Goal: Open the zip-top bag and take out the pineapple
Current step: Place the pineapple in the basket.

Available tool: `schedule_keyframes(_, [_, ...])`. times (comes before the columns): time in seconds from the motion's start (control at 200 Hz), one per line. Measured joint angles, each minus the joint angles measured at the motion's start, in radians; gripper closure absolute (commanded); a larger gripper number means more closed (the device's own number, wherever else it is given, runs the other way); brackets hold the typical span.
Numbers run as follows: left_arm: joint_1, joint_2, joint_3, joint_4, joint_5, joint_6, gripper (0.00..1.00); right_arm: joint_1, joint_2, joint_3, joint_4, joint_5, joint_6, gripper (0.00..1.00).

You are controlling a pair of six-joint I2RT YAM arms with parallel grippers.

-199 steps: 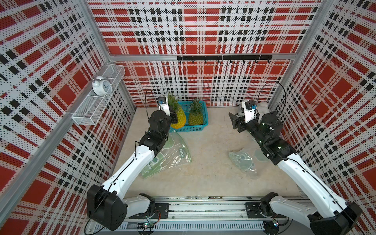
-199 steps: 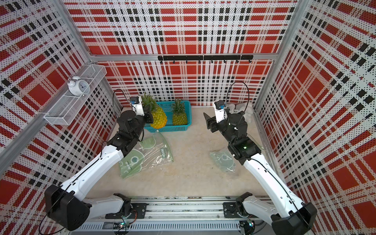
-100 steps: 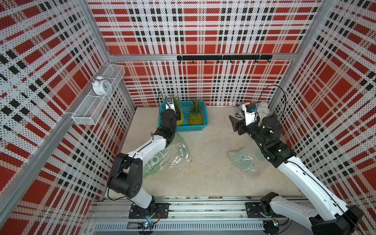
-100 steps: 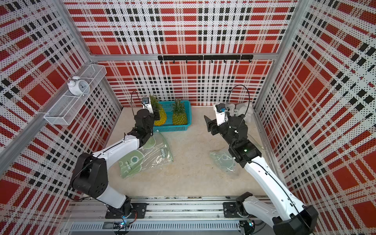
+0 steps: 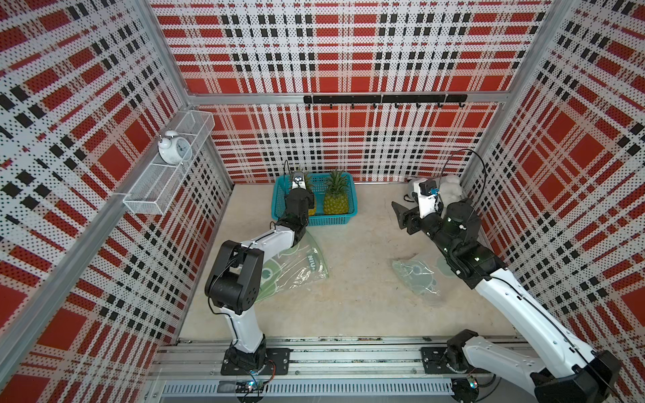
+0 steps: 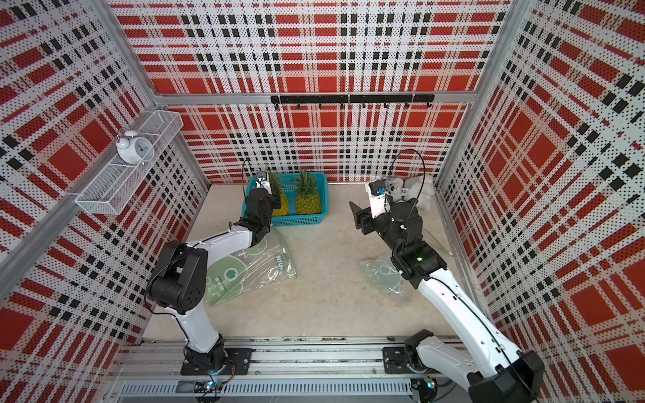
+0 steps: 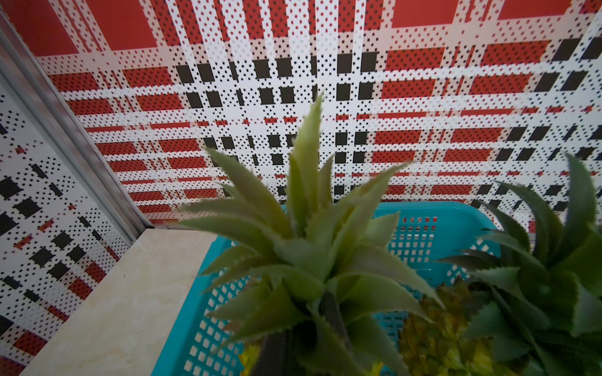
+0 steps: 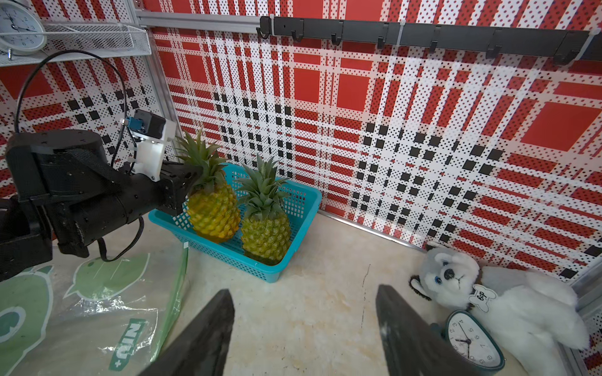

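A: The big bag (image 5: 296,268) lies flat and empty on the tabletop (image 5: 356,300), near left. The left claw (image 8: 192,182) is pinched on the crown of the pineapple (image 8: 211,211), holding it down inside the left end of the blue basket (image 8: 303,201) at the far wall.

B: What could go wrong?

A: I'd say the crown is a thin, springy hold. If the leaves slip, the fruit drops crooked. It is just beside a second pineapple (image 8: 265,228), so it could knock that one over or catch the basket rim.

B: And the right claw (image 8: 304,332)?

A: Spread wide, holding nothing, hovering over bare tabletop at the far right.

B: Anything else around?

A: A smaller crumpled bag (image 5: 415,275) on the right, a plush dog (image 8: 495,293) in the far right corner, a small clock (image 8: 469,341) beside it, another clock (image 5: 172,150) up on the wire shelf (image 5: 146,199). None of it blocks the basket.
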Motion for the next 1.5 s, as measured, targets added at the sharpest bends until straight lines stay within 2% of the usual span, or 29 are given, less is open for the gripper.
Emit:
schedule_keyframes(0.296, [0.008, 0.033, 0.000, -0.003, 0.005, -0.021, 1.00, 0.000, 0.000, -0.001, 0.000, 0.000, 0.001, 0.26])
schedule_keyframes(0.421, [0.010, 0.033, 0.000, -0.002, 0.011, -0.028, 0.86, 0.000, 0.000, -0.002, 0.000, 0.000, 0.002, 0.26])
schedule_keyframes(0.661, [0.010, 0.034, 0.000, 0.037, 0.031, -0.035, 0.47, 0.000, -0.002, -0.016, 0.000, 0.002, 0.002, 0.26])
schedule_keyframes(0.747, [0.010, 0.032, 0.000, 0.047, 0.043, -0.033, 0.38, 0.000, -0.006, -0.024, 0.000, 0.007, 0.002, 0.26])
schedule_keyframes(0.862, [0.010, 0.014, 0.000, 0.048, 0.059, -0.027, 0.33, 0.000, -0.013, -0.036, 0.001, 0.016, 0.002, 0.26])
schedule_keyframes(1.002, [0.010, -0.055, -0.016, 0.051, 0.084, -0.016, 0.20, 0.000, -0.015, -0.050, 0.010, 0.030, 0.002, 0.25])
schedule_keyframes(1.207, [0.010, -0.196, -0.053, 0.068, 0.113, -0.006, 0.11, 0.000, -0.017, -0.072, 0.026, 0.064, 0.002, 0.25])
schedule_keyframes(1.503, [0.008, -0.399, -0.149, -0.032, 0.148, -0.033, 0.09, -0.002, -0.054, -0.171, 0.106, 0.211, 0.003, 0.25])
